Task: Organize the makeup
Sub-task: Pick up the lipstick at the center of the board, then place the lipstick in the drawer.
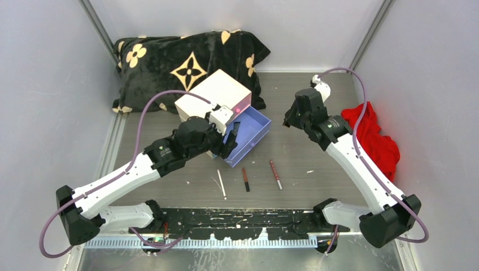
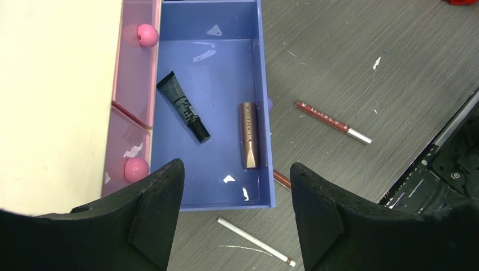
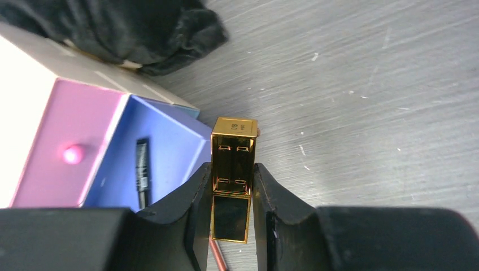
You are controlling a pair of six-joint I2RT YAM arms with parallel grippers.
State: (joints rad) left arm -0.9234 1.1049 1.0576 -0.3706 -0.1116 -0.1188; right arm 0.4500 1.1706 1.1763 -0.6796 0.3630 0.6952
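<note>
My right gripper [image 3: 233,169] is shut on a square gold and black tube [image 3: 234,141], held above the table beside the open blue drawer [image 3: 169,147]. In the top view this gripper [image 1: 290,119] hangs right of the drawer [image 1: 255,132]. My left gripper [image 2: 234,166] is open and empty over the drawer's near end [image 2: 214,206]. A black tube [image 2: 183,107] and a rose-gold tube [image 2: 248,135] lie in the drawer. A white pencil [image 1: 221,183], a dark red-brown pencil [image 1: 245,179] and a red-brown pencil with a silver end [image 1: 275,174] lie on the table in front.
The cream box [image 1: 217,93] has pink drawers with round knobs [image 2: 147,35]. A black cushion with a cream flower pattern [image 1: 181,56] lies behind it. A red cloth [image 1: 375,135] lies at the right wall. A black rail [image 1: 243,223] runs along the near edge.
</note>
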